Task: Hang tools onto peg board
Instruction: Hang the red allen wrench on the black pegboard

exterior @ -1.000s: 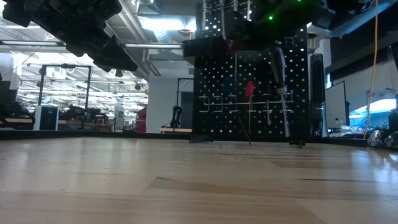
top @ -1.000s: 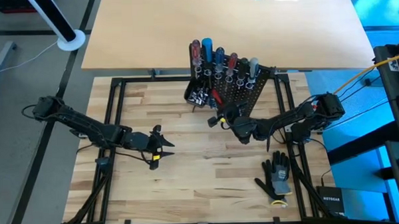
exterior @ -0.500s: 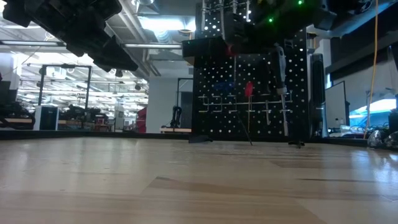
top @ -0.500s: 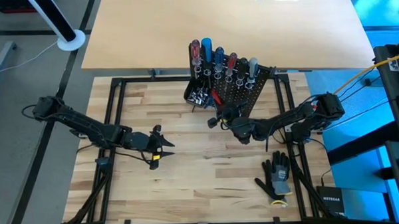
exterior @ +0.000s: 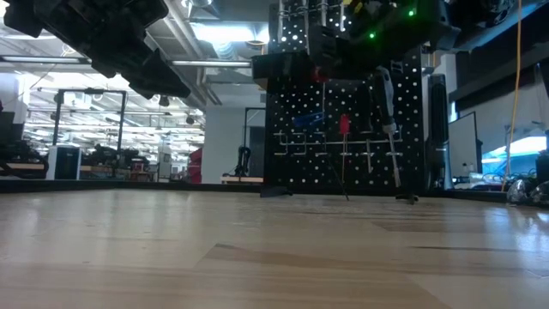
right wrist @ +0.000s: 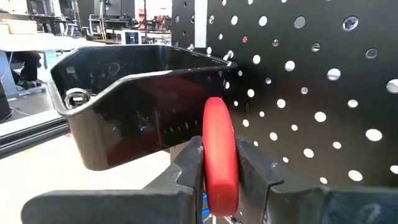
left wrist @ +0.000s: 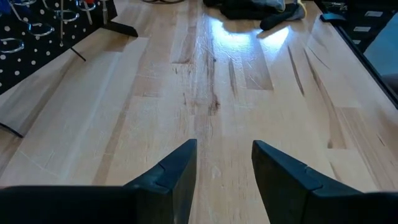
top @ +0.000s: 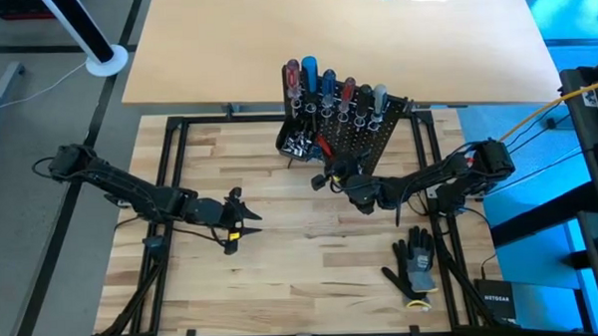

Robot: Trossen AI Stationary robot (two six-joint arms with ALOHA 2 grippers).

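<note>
Right claw [right wrist: 219, 168] clamps red-handled tool [right wrist: 220, 149] beside peg board [right wrist: 311, 81].

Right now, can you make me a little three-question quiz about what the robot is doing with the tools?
1. True or false: the right tool is shut on a red handle close to the peg board.
2. What lies on the table near the right arm, away from the board? A) a work glove B) a hammer C) a cup
3. Fill in: the left tool is open and holds ____.

Key:
1. True.
2. A: the work glove lies on the table.
3. Nothing: only bare table shows between its fingers.
</note>
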